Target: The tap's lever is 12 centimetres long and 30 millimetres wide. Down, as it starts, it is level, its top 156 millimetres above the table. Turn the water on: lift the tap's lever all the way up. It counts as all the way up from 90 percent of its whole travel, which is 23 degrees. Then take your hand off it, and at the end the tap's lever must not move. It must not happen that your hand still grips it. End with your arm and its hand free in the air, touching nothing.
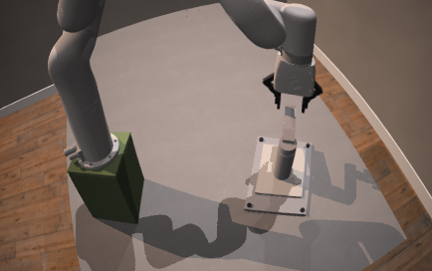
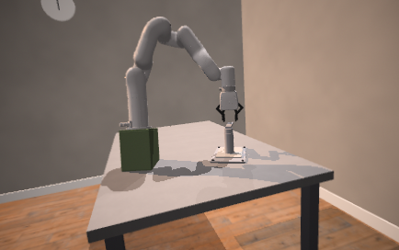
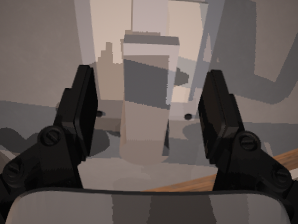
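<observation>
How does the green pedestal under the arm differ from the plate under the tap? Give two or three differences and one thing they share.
The pedestal is a tall dark green block; the plate is flat and pale, almost level with the table. The pedestal shows no fixings on its sides; the plate has dark screws at its corners. The pedestal carries the arm; the plate carries the tap. Both stand on the table as bases.
</observation>
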